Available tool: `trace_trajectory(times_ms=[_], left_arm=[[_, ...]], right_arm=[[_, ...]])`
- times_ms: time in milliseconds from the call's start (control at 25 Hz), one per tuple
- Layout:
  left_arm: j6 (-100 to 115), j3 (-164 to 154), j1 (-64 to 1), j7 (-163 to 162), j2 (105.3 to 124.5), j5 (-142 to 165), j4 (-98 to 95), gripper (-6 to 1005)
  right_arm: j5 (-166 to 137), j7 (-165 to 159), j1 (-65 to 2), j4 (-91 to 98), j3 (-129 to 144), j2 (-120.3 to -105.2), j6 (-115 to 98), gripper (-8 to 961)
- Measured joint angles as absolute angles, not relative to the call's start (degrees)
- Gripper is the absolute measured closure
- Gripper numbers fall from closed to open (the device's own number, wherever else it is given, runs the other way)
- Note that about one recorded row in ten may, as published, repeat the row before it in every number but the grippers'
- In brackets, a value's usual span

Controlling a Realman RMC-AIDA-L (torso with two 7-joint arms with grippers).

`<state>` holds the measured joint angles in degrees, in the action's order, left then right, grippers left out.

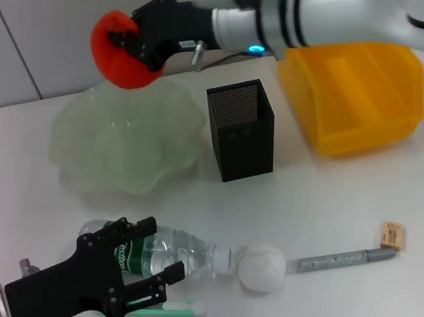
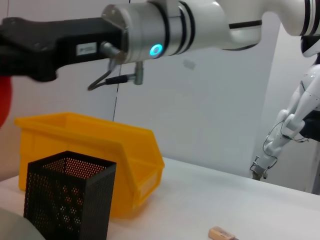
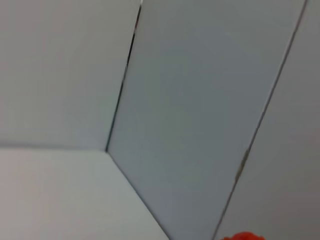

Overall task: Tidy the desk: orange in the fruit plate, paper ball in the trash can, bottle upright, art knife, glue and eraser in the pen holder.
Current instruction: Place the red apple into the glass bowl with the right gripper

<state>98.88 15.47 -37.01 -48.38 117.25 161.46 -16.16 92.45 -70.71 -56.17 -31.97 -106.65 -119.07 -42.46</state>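
My right gripper (image 1: 126,49) is shut on the orange (image 1: 113,58) and holds it in the air above the back rim of the pale green fruit plate (image 1: 79,156). A sliver of the orange (image 3: 245,236) shows in the right wrist view. The clear bottle (image 1: 182,255) lies on its side at the front left, and my left gripper (image 1: 140,255) grips its body with a finger on each side. The paper ball (image 1: 261,268) rests against the bottle's cap. The black mesh pen holder (image 1: 243,127) stands mid-table. The eraser (image 1: 392,235) lies at the front right.
A yellow bin (image 1: 356,93) stands at the back right, beside the pen holder (image 2: 70,200). A grey pen-shaped stick (image 1: 342,258) lies between the paper ball and the eraser. A thin green and white tool (image 1: 170,312) lies under my left gripper. Which is the knife or the glue is unclear.
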Motion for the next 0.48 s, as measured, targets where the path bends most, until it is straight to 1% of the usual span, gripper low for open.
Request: trace_trajectory(times_ms=[120,480], left_arm=[[98.9,15.5,-37.2,-48.3,117.28,161.5,-16.1,177],[98.9,15.7,-38.0,-48.3,117.95,161.5,-15.8,178]], right_arm=[[92.5,-70.6,-57.2,-31.8,-100.0,-119.22,-36.4,913],[92.4,-70.6,-57.6,-31.5,-91.3,-119.48,-30.2,910]])
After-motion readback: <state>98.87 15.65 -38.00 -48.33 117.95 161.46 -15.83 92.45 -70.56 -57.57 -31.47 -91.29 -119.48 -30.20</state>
